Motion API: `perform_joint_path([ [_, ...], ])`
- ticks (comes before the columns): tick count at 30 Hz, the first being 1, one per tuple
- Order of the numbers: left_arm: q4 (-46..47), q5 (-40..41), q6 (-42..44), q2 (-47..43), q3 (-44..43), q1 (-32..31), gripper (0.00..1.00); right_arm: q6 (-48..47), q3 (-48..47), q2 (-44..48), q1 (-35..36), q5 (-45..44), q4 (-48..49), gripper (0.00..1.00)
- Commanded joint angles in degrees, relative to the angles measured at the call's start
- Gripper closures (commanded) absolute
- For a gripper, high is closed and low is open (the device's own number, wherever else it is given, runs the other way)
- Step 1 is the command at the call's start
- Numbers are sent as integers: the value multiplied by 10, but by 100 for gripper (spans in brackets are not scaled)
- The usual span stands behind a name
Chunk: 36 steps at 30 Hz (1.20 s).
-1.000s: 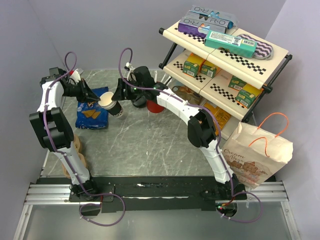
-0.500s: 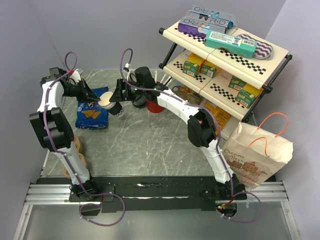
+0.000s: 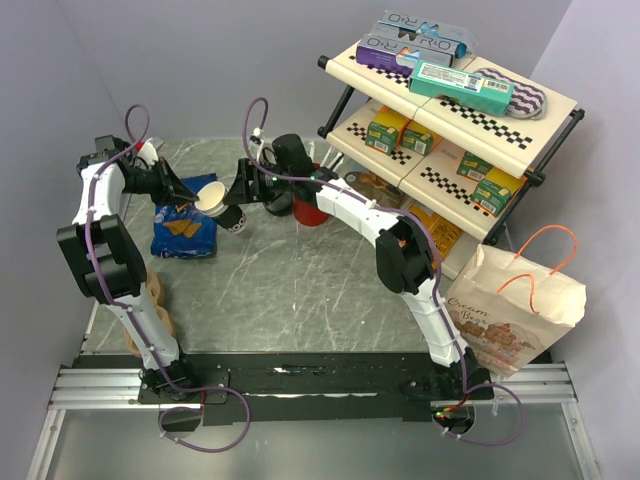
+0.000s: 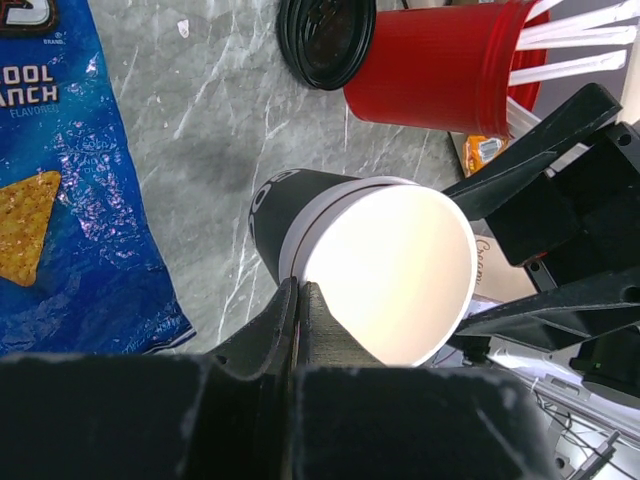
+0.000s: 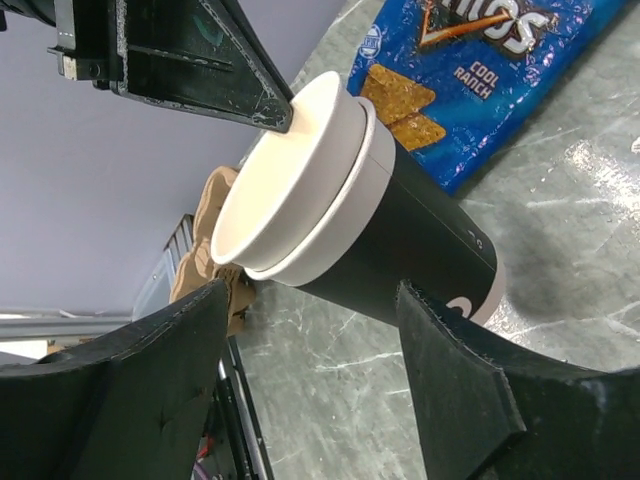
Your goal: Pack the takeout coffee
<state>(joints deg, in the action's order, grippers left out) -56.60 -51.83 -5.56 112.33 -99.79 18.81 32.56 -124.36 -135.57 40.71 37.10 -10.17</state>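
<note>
The takeout coffee cup (image 3: 222, 207) hangs tilted above the table between both grippers, lidless. It has a dark sleeve (image 5: 420, 245) and a cream inside (image 4: 390, 270). In the right wrist view a white inner cup (image 5: 285, 165) sits partly out of the sleeved one. My left gripper (image 4: 298, 287) is shut on the white rim, also seen from above as the left gripper (image 3: 196, 199). My right gripper (image 5: 312, 292) stands wide, its fingers either side of the dark body; I cannot make out contact. The round black lid (image 4: 325, 40) lies on the table.
A red cup with white straws (image 4: 440, 65) stands beside the lid. A blue chips bag (image 3: 183, 228) lies below the left gripper. A three-tier shelf of boxes (image 3: 450, 130) fills the back right, a paper bag with orange handles (image 3: 520, 305) stands right. Brown items (image 3: 150, 295) sit left.
The cup and both grippers have barely moved. The left grip on the rim is unchanged.
</note>
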Motion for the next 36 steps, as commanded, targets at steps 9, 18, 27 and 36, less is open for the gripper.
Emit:
perform_joint_path([
  [9,3,-54,-5,-36,7,4,99,-6,-18,18,-1,-22,-1,25],
  [18,-1,-54,-2,-37,9,4,99,-20,-33,-3,2,-68,-54,25],
  [27,-9,-48,4,-28,4,5,99,-56,-40,-35,2,-138,-115,27],
  [36,-1,-25,1,-27,6,4,99,-73,-37,-24,3,-124,-110,28],
])
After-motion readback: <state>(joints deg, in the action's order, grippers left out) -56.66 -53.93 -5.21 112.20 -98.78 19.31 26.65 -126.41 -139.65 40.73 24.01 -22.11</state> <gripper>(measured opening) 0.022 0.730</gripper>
